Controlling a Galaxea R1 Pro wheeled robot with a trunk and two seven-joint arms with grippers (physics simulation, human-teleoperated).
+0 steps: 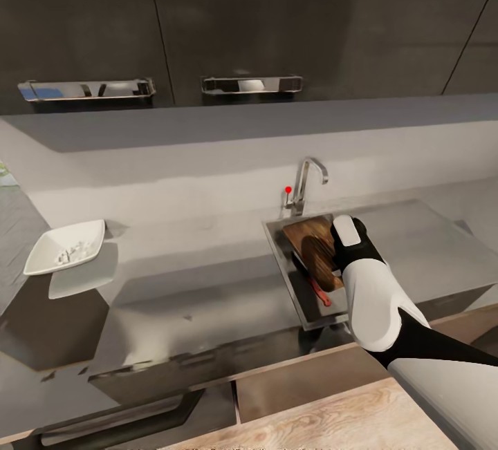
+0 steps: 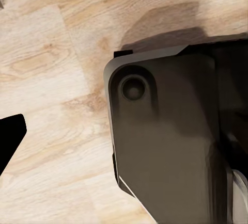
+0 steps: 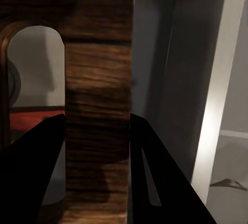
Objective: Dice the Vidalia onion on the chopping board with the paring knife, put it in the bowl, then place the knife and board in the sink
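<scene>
Toward the countertop's [image 1: 207,277] left end sits the bowl [image 1: 66,248], pale diced onion [image 1: 72,253] inside it, with wide bare grey surface stretching rightward to the sink [image 1: 294,298]. Down in the basin, the paring knife [image 1: 312,283] lies near the front-left wall, its red handle peeking out beneath the chopping board [image 1: 315,253], which leans tilted across the basin below the tap [image 1: 308,184]. The right gripper [image 3: 97,146] pinches the board's edge beside its handle slot, likely to lower it. Basin walls crowd closely; release room looks tight. Whether the left gripper is parted or pressed together, I cannot tell.
</scene>
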